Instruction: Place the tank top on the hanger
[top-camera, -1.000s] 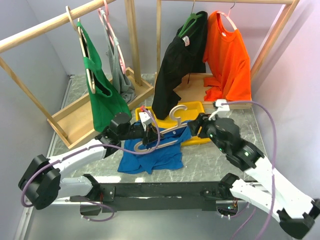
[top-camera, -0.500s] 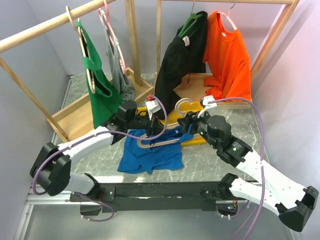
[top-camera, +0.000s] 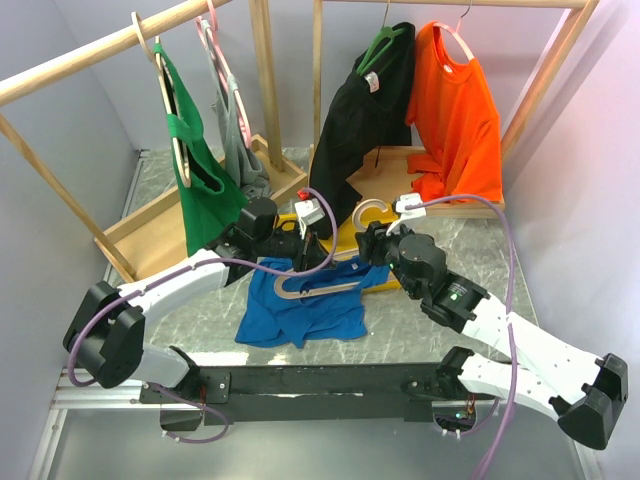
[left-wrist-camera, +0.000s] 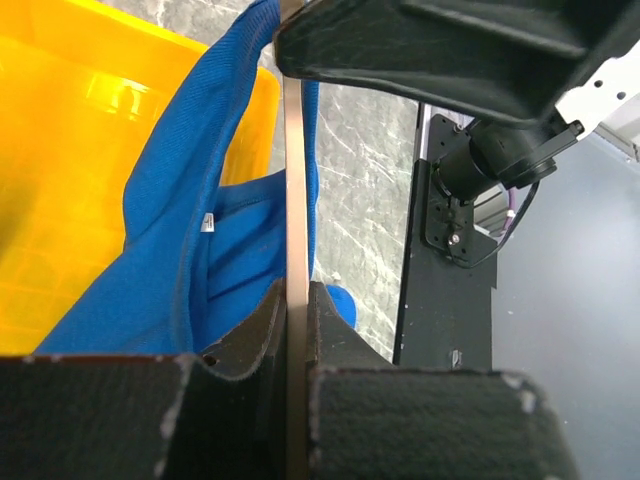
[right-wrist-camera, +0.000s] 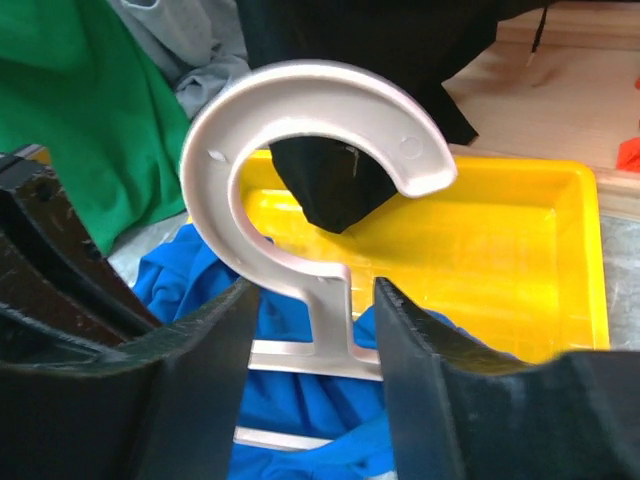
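The pale hanger (top-camera: 325, 288) is held tilted above the blue tank top (top-camera: 300, 315), which lies crumpled on the table with its upper part over the yellow tray's front rim. My left gripper (top-camera: 300, 250) is shut on the hanger's thin bar (left-wrist-camera: 295, 250); the tank top (left-wrist-camera: 180, 250) hangs just beside it. My right gripper (top-camera: 372, 243) is open, and its fingers (right-wrist-camera: 200, 380) straddle the neck under the curved hook (right-wrist-camera: 300, 110) without touching it. Blue fabric (right-wrist-camera: 290, 400) lies under the hanger's bars.
The yellow tray (top-camera: 345, 235) sits behind the tank top and also shows in the right wrist view (right-wrist-camera: 500, 250). Wooden racks at the back hold a green tank top (top-camera: 195, 180), a grey top (top-camera: 235, 140), a black shirt (top-camera: 355, 130) and an orange T-shirt (top-camera: 455, 120).
My left gripper has carried the hanger slightly to the right. My right gripper has moved left to the hook and now straddles its neck.
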